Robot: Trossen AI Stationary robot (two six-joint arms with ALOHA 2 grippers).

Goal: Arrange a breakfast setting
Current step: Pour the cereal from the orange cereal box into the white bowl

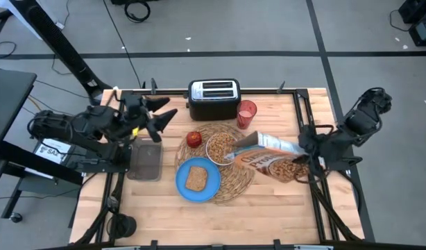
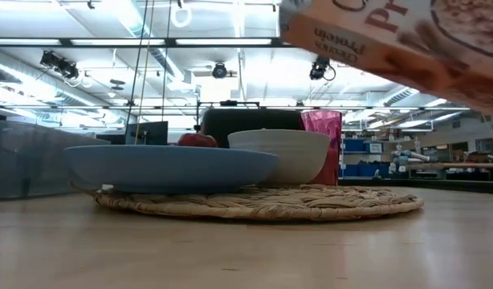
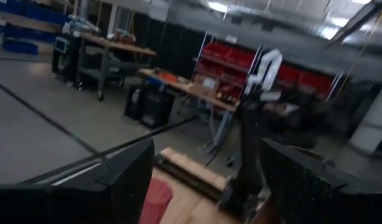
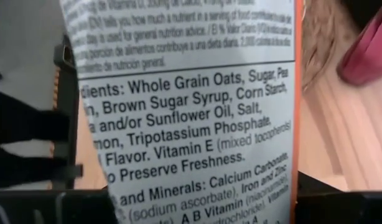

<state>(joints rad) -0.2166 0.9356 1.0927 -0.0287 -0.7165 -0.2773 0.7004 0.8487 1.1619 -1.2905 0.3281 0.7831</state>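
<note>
The Cheerios box [image 1: 272, 158] hangs tilted above the round woven placemat [image 1: 235, 182], its open end [image 1: 245, 142] lowered toward the white bowl [image 1: 220, 147], which holds cereal. My right gripper [image 1: 304, 158] is shut on the box's other end. On the mat, the blue plate [image 1: 197, 179] carries the toast [image 1: 196, 178]. The red apple [image 1: 193, 139] sits at the mat's far left edge. The red cup [image 1: 246, 113] stands beside the toaster. My left gripper [image 1: 157, 118] is open and empty, raised left of the apple. No spoon shows. My right gripper pinches the Cheerios box between its two fingers, near the end away from the bowl; the printed ingredients panel [image 4: 197, 186] fills the gap between them. The fingers come steeply down from the table's right. The box is lifted clear, its open end tipped down over the bowl.
The black-and-silver toaster [image 1: 213, 98] stands at the table's far edge. A grey tray [image 1: 145, 160] lies left of the placemat, under my left arm. Bare wood shows along the near edge [image 1: 220, 222].
</note>
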